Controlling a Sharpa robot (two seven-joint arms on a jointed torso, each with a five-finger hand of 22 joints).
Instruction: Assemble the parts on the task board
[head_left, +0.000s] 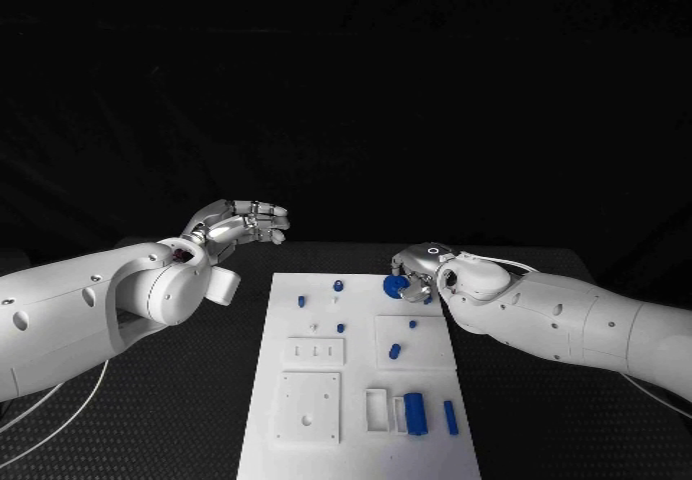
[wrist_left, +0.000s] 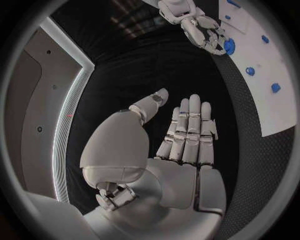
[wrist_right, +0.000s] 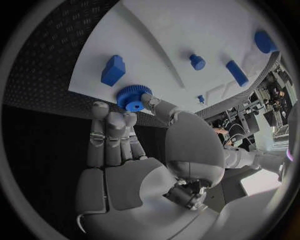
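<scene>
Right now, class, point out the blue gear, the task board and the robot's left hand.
Blue gear (wrist_right: 132, 97), right wrist view: its toothed face.
Task board (head_left: 361, 430), head view: bare white surface.
Left hand (wrist_left: 187, 132), left wrist view: its fingers.

Scene dimly lit overall; background in head view rendered near-black, no detail recovered at 12 o'clock. Task board (head_left: 361, 400) seen as brightest surface, approx. evenly lit, no strong glare noted. Soft highlights observed on left hand (head_left: 238, 224) and right hand (head_left: 418, 268); light appears to fall from above. Wrist views heavily fisheye-distorted: board edges bent, dark vignette round each circle. A bright strip light (wrist_left: 65, 115) recorded at 9 o'clock in left wrist view. Slight softness toward rims.
</scene>
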